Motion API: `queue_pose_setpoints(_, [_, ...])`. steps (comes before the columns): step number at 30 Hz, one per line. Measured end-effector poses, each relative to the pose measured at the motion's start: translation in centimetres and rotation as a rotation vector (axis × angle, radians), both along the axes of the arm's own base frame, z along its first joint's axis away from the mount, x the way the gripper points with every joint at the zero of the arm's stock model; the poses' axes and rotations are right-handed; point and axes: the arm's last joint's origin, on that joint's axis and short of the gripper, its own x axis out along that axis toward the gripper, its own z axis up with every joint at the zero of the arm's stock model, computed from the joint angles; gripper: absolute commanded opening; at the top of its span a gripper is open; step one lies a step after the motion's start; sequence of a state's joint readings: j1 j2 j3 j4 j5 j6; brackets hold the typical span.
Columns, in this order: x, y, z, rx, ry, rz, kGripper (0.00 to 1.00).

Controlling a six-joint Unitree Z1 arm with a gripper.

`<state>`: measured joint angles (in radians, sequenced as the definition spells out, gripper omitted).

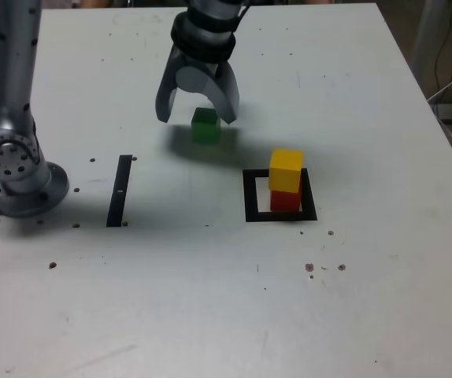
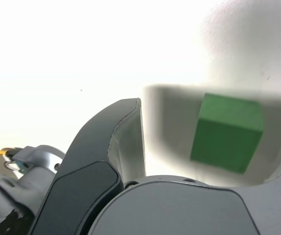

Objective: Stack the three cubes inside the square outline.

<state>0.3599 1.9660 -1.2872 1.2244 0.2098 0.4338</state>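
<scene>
Green cube (image 1: 205, 125) is the one piece not yet stacked. In the exterior view it sits alone on the white tabletop (image 1: 210, 299), toward the far middle, well apart from the square outline (image 1: 280, 194), which lies nearer the camera and toward the exterior view's right. Inside that outline the red cube (image 1: 286, 200) rests on the white centre, somewhat toward the outline's right side, and the yellow cube (image 1: 286, 171) sits on top of it, roughly aligned. So two of the three cubes look placed, and what remains, by my reading, is to grasp the green one, carry it over and set it on the yellow.

The gripper (image 1: 197, 118) hangs over the green cube with its jaws spread wide, one tip to each side of the block; it grips nothing. The tips have not reached the tabletop. A thin black strip (image 1: 120, 190) lies on the exterior view's left, near the arm's base (image 1: 17, 169), and plays no part in the stack.

In the wrist view the green cube (image 2: 227, 132) shows between the parted jaws, in the gripper's shadow, with clear space between it and the dark finger (image 2: 116, 147) beside it. The opposite jaw is only just visible at the frame's edge. The background is washed out to white, so little else can be read here.
</scene>
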Motion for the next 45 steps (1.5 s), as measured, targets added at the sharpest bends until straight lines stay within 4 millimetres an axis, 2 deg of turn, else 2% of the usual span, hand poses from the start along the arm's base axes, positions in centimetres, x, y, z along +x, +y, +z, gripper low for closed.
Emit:
queue_pose_setpoints(5, [0.7, 0.3, -1.3, -0.008, 0.02, 0.0, 0.92])
queue_pose_setpoints(9, [0.8, 0.3, -1.3, -0.007, 0.018, -0.001, 0.84])
queue_pose_setpoints(12, [1.0, 0.4, -1.3, -0.008, 0.015, 0.0, 0.72])
queue_pose_setpoints(17, [1.4, 0.5, -2.1, -0.018, 0.036, 0.004, 0.44])
queue_pose_setpoints(20, [1.6, 0.6, -2.3, -0.014, 0.03, 0.004, 0.31])
queue_pose_setpoints(45, [1.8, 0.7, -2.1, -0.009, 0.017, 0.002, 0.3])
